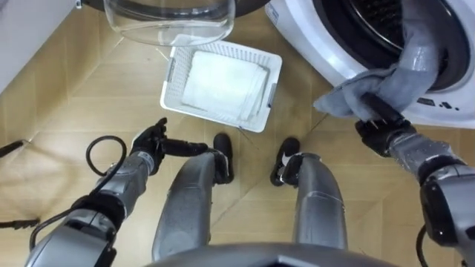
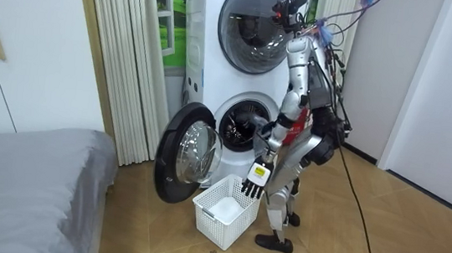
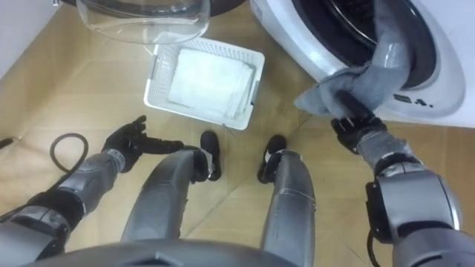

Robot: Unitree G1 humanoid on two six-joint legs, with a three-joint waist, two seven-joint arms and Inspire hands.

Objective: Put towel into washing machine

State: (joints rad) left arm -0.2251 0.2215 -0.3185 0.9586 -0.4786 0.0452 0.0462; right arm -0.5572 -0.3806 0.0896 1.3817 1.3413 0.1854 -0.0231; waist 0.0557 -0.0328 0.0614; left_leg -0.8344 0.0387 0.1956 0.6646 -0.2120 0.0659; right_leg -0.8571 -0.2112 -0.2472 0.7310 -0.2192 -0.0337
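Standing right in front of the washing machine (image 1: 312, 44), feet on the wooden floor (image 1: 74, 96). Gripping the grey towel (image 1: 415, 67) with the right hand (image 1: 382, 126) at right of frame, fingers curled tight round a bunched fold. Upper end of it hung over the rim into the dark drum opening (image 1: 371, 22), upper right. Lower end bunched outside against the white front, just above the hand. Holding nothing in the left hand (image 1: 151, 141), lower left of frame, low beside the left leg, with fingers loose, slightly bent, a little apart. White slatted basket (image 1: 172, 74) on the floor at upper centre, just ahead of the feet, folded white cloth (image 1: 223, 85) inside. Clear door (image 1: 171, 18) swung open at top of frame, just above the basket. In the room view: second machine (image 2: 254, 20) stacked on top, curtain (image 2: 125, 48) to the left of both, grey bed (image 2: 27, 173) at lower left.
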